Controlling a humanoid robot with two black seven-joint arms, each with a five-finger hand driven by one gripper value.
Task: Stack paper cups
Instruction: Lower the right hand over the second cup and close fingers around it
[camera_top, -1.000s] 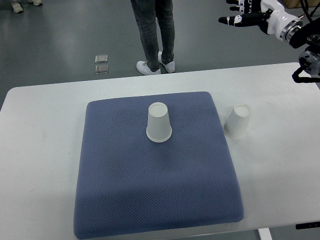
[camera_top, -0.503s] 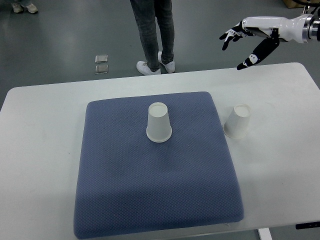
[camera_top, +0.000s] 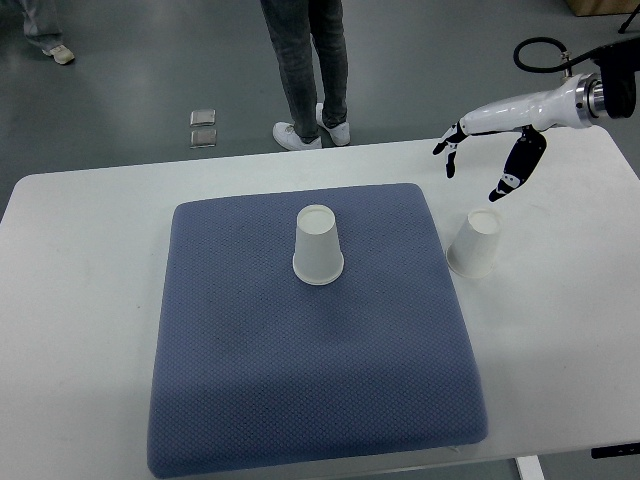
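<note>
Reaching in from the picture's right edge, the right hand (camera_top: 487, 140) is being held above the far right part of the white table (camera_top: 80, 300), with its white arm running back toward the upper right corner. Its dark-tipped fingers (camera_top: 447, 152) are being kept spread and relaxed, pointing down and to the left, and nothing is being grasped by them; the thumb (camera_top: 515, 170) is being held apart from the others, its tip hanging just beyond the nearest cup. Two white paper cups are being shown upside down, each with its wide mouth on the surface. One paper cup (camera_top: 318, 245) is being carried by the blue-grey cushion mat (camera_top: 310, 390), on its far middle part, standing upright. The second paper cup (camera_top: 475, 242) is being seen on the bare table just beside the mat's right edge (whether it is touching the mat cannot be told), and it appears tilted in this view, its closed base leaning toward the hand. The two cups are being kept well apart and unstacked. Beyond the table, on the grey floor, a person's legs (camera_top: 310, 60) in dark trousers and white shoes are being seen, and two small square floor plates (camera_top: 203, 128) are lying to their left.
</note>
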